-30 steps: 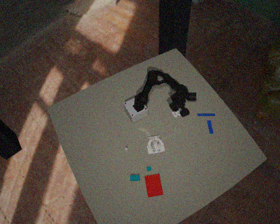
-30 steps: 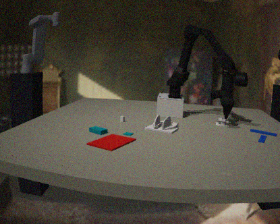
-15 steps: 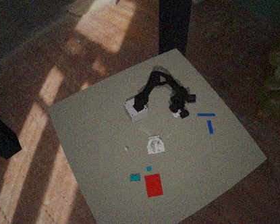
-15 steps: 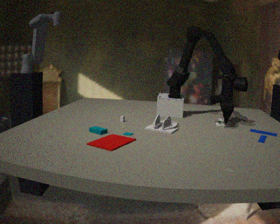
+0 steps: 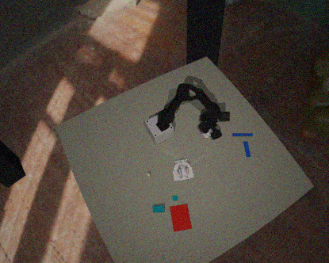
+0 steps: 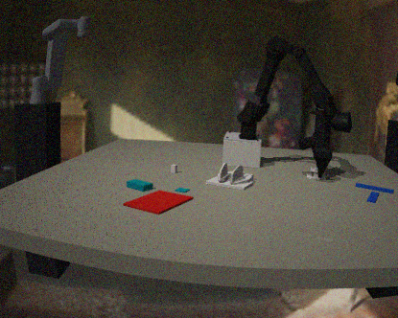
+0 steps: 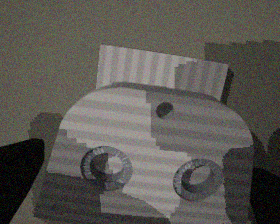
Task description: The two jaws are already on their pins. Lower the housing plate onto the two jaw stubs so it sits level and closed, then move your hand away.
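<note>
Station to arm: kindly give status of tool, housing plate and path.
Tool open, over housing plate; nothing gripped. Plate away from jaw base. No obstruction seen between them.

The tool (image 5: 211,134) (image 6: 320,177) (image 7: 148,165) points down (fingers spread wide).
</note>
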`<state>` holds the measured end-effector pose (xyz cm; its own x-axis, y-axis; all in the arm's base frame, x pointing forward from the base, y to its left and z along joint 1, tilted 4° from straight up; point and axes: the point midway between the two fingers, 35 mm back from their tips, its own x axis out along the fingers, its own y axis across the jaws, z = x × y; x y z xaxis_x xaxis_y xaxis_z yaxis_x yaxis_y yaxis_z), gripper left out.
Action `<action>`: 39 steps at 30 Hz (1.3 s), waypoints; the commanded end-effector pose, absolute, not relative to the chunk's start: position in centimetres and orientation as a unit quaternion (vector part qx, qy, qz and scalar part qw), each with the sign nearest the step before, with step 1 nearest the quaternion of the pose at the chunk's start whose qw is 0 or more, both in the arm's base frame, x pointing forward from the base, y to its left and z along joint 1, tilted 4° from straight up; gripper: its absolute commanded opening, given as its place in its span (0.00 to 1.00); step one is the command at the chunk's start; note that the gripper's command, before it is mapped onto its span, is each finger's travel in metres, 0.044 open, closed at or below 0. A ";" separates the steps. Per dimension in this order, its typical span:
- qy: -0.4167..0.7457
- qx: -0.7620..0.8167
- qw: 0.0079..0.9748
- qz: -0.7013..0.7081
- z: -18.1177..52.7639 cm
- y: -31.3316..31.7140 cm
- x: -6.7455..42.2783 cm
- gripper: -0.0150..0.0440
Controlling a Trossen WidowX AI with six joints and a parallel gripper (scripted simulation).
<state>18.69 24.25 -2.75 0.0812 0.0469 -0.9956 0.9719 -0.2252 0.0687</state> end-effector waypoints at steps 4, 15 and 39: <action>0.435 0.585 0.446 -0.519 -2.8 24.2 18.7 1.00; 0.435 0.585 0.445 -0.520 -2.8 24.3 18.7 0.97; 0.435 0.585 0.445 -0.520 -2.0 24.3 18.7 0.85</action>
